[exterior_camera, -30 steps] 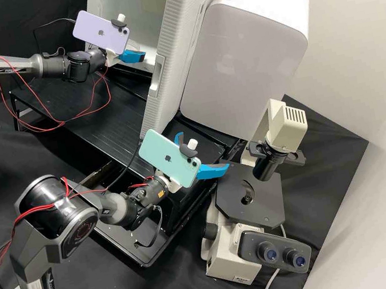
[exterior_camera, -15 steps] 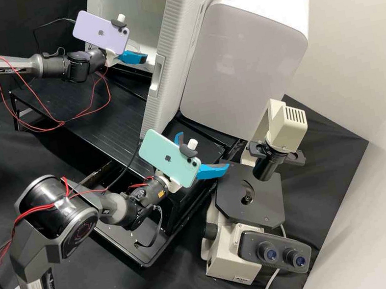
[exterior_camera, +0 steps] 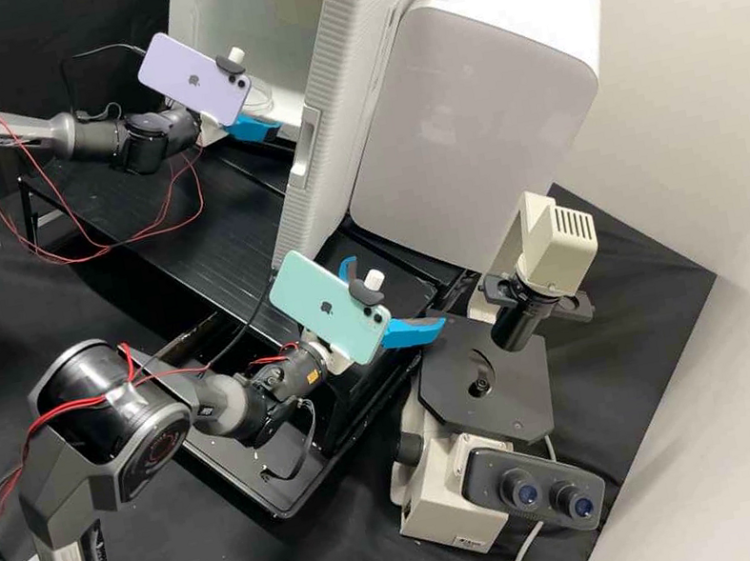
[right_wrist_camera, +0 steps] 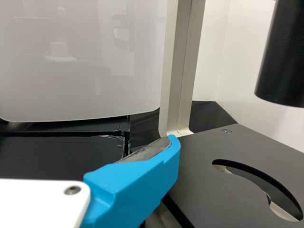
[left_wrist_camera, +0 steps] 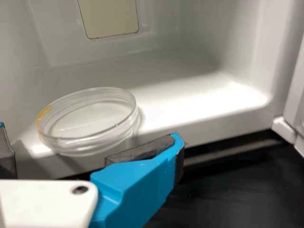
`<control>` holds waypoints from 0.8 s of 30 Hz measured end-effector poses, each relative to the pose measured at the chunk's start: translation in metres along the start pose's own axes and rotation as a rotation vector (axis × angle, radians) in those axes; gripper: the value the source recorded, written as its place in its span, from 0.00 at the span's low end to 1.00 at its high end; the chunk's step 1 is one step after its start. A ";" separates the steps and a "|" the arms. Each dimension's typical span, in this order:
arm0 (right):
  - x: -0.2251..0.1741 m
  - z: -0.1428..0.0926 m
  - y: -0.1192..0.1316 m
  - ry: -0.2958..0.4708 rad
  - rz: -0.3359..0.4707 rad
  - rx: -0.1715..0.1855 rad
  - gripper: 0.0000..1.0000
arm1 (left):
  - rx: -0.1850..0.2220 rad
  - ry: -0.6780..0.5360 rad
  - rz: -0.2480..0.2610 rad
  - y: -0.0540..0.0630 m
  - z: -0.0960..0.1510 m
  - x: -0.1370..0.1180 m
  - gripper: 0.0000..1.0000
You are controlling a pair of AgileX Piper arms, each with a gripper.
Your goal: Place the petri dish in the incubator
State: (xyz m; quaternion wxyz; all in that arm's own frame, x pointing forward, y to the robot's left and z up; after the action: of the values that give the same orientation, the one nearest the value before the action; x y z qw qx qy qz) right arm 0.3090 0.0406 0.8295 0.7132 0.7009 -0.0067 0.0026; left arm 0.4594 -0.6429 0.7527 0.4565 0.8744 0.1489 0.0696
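A clear petri dish (left_wrist_camera: pixel 88 118) with its lid on stands on the white floor (left_wrist_camera: pixel 204 99) of the incubator, close to the front lip. The incubator's door (exterior_camera: pixel 340 83) is swung open. My left gripper (left_wrist_camera: pixel 90 135) is open just outside the lip, its fingers spread to either side of the dish and not touching it. In the high view this gripper (exterior_camera: pixel 254 128) is at the incubator's opening. My right gripper (exterior_camera: pixel 408 328) hovers open and holding nothing at the edge of the microscope's black stage (right_wrist_camera: pixel 228 161), with its blue finger (right_wrist_camera: pixel 142 175) beside the stage.
A white microscope (exterior_camera: pixel 488 425) stands at the front right, its dark condenser (right_wrist_camera: pixel 282 52) above the stage. A tall white box (exterior_camera: pixel 478 98) stands beside the incubator. Both sit on a long black tray (exterior_camera: pixel 195 244). Red cables (exterior_camera: pixel 97 242) trail from the left arm.
The left arm has drawn back a little from the incubator's opening, toward the left. The right arm has not moved.
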 end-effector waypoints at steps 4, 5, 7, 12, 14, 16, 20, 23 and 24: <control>0.000 0.000 0.000 0.000 0.000 0.000 1.00 | 0.027 -0.015 -0.021 -0.006 0.002 -0.014 1.00; 0.000 0.000 0.000 0.000 0.000 0.000 1.00 | 0.032 -0.018 -0.034 -0.010 0.003 -0.017 1.00; 0.000 0.000 0.000 0.000 0.000 0.000 1.00 | 0.042 -0.021 -0.057 -0.019 0.003 -0.023 1.00; 0.000 0.000 0.000 0.000 0.000 0.000 1.00 | 0.033 -0.035 -0.115 -0.037 0.002 -0.044 1.00; 0.000 0.000 0.000 0.000 0.000 0.000 1.00 | 0.011 -0.038 -0.113 -0.041 -0.001 -0.056 1.00; 0.000 0.000 0.000 0.000 0.000 0.000 1.00 | 0.004 -0.049 -0.099 -0.045 -0.004 -0.067 1.00; 0.000 0.000 0.000 0.000 0.000 0.000 1.00 | 0.018 -0.096 -0.028 -0.052 -0.011 -0.092 1.00; 0.000 0.000 0.000 0.000 0.000 0.000 1.00 | 0.025 -0.153 0.049 -0.058 -0.015 -0.111 1.00; 0.000 0.000 0.000 0.000 0.000 0.000 1.00 | 0.037 -0.188 0.089 -0.057 -0.015 -0.118 1.00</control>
State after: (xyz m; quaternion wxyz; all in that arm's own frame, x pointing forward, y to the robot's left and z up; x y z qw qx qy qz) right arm 0.3090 0.0406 0.8295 0.7132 0.7009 -0.0067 0.0026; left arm 0.3324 -0.6389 0.7163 0.4488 0.8911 0.0678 0.0047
